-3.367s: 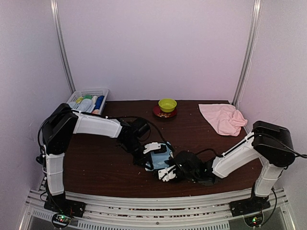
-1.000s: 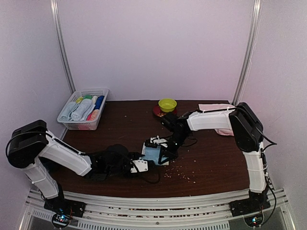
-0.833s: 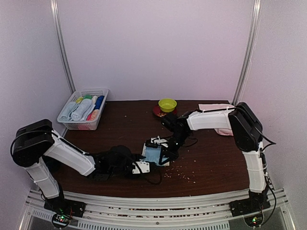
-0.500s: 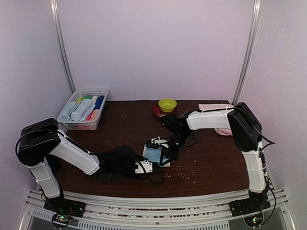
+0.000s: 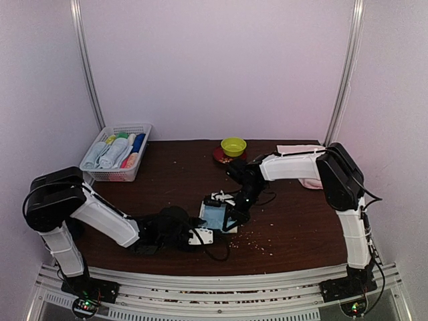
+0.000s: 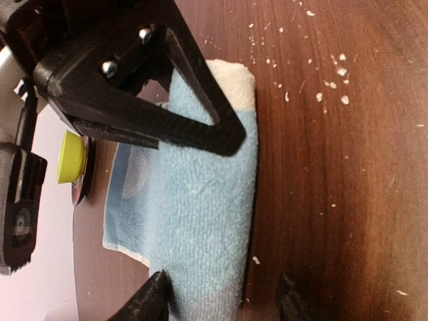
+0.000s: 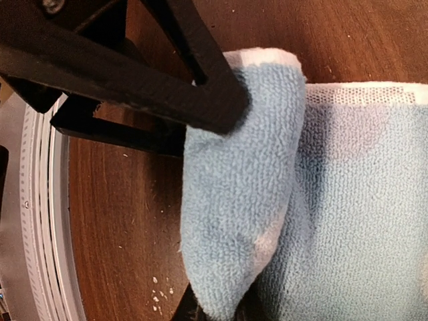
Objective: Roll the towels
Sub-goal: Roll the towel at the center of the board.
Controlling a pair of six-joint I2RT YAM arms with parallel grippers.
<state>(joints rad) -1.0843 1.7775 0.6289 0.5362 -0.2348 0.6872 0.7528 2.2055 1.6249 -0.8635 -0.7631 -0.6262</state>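
The light blue towel (image 5: 214, 215) lies mid-table, partly rolled. Its roll (image 6: 207, 200) runs away from my left gripper (image 6: 224, 304), whose jaws stand open astride the near end: one fingertip (image 6: 157, 301) touches the cloth and the other rests on bare wood. My right gripper (image 7: 221, 314) is shut on the opposite end of the roll (image 7: 241, 200), beside the flat unrolled part (image 7: 361, 200). In the top view, the left gripper (image 5: 202, 235) comes in low from the left and the right gripper (image 5: 227, 217) reaches down from behind. The pink towel (image 5: 309, 182) lies at the back right, mostly hidden by the right arm.
A white mesh basket (image 5: 93, 171) with rolled cloths stands at the back left. A green bowl (image 5: 233, 145) on a red plate sits at the back centre. White crumbs (image 5: 251, 242) dot the wood right of the towel.
Over the last second the left arm has slid only slightly right, keeping its gripper at the towel's near end. The right gripper has kept its hold and hardly moved.
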